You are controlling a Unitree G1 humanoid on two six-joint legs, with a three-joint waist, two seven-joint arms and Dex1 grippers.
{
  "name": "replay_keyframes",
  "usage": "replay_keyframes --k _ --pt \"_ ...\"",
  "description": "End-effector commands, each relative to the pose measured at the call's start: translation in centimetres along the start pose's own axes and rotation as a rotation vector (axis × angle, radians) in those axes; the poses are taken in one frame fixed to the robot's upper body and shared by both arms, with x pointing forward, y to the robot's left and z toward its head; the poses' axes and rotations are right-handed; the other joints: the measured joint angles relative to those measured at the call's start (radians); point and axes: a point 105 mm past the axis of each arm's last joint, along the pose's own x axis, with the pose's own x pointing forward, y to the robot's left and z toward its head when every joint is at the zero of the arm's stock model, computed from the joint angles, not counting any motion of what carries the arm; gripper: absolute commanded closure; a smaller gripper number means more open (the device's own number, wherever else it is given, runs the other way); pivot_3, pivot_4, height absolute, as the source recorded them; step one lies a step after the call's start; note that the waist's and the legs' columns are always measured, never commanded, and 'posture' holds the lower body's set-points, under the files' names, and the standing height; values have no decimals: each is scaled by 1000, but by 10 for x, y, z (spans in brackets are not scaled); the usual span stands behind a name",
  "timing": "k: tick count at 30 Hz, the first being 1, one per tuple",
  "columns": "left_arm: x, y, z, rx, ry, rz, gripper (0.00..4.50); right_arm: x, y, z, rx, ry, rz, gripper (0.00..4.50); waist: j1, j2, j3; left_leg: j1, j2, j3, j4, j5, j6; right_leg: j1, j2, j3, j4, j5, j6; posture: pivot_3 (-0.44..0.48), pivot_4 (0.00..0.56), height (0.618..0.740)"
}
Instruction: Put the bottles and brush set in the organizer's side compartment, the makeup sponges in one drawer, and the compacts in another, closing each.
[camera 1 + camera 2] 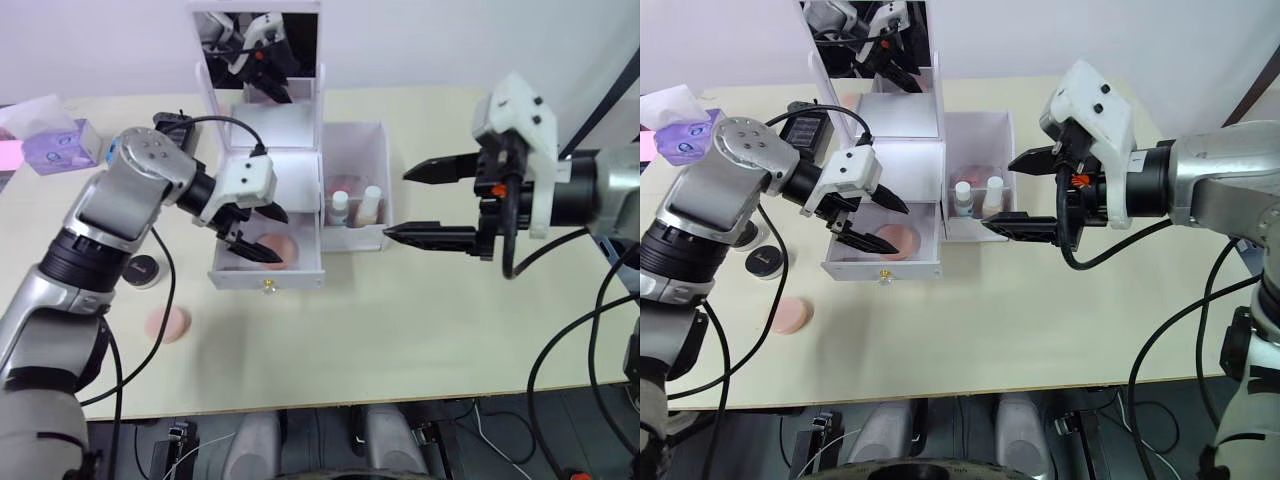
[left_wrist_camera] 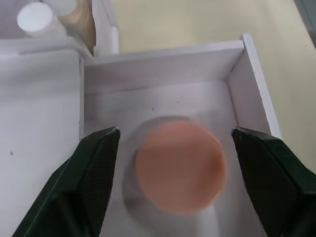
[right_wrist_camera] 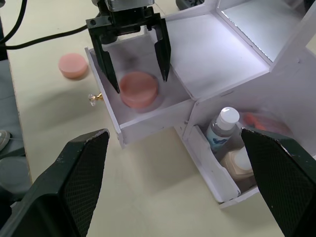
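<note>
The white organizer (image 1: 268,130) stands at the table's back with its mirror upright and one drawer (image 1: 266,274) pulled out. One pink makeup sponge (image 2: 180,170) lies in that drawer. My left gripper (image 1: 283,238) hangs open just above it, one finger on each side, not touching. A second sponge (image 1: 168,323) lies on the table to the left. Both white-capped bottles (image 3: 224,129) stand in the side compartment (image 1: 381,160), with a pink-red patch behind them that may be the brush set (image 3: 257,121). Two black compacts sit by my left arm. My right gripper (image 1: 395,204) is open beside the compartment.
A purple tissue pack (image 1: 55,142) sits at the table's far left. A black console (image 1: 175,128) with a cable lies left of the organizer. The drawer's gold knob (image 1: 267,286) points toward the table's front edge.
</note>
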Motion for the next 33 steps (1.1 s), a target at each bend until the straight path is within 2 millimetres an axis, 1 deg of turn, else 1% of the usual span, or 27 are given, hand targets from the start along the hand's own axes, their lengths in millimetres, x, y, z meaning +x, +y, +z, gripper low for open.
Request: replay_keyframes --k 1,14,16,18,19,26,29,33 --pt "-6 1 4 28 17 31 577 -6 -1 8 -30 -26 -15 0 0 0 0 0 0 0 0 0 0 0 0 0 0 0 0 0 150 740" --pt "2 0 -3 65 105 19 577 -4 -2 9 -36 -24 -17 0 0 0 0 0 0 0 0 0 0 0 0 0 1 0 0 0 150 740" --pt "3 -1 -1 58 94 19 1089 -4 -3 9 -35 -24 -18 0 0 0 0 0 0 0 1 0 0 0 0 0 1 0 0 0 150 740" --pt "3 -1 1 56 91 16 1854 -4 -3 9 -36 -24 -19 0 0 0 0 0 0 0 0 0 0 0 0 0 1 0 0 0 150 740" --pt "2 -2 1 57 92 14 1966 -4 -3 9 -36 -24 -19 0 0 0 0 0 0 0 0 0 0 0 0 0 0 0 0 0 150 740" --pt "-9 -6 -2 62 131 13 1966 -2 -4 8 -37 -25 -14 0 -2 0 0 0 0 0 0 0 0 0 0 0 0 0 0 0 150 740" --pt "-19 -10 -8 56 175 18 1966 0 -4 8 -39 -27 -9 0 -3 0 0 0 0 0 0 0 0 0 0 0 1 0 0 0 150 740" --pt "-29 -9 -16 42 211 54 1966 1 -5 8 -41 -30 -4 0 -1 0 0 0 0 0 0 0 0 0 0 0 1 0 0 0 150 740"
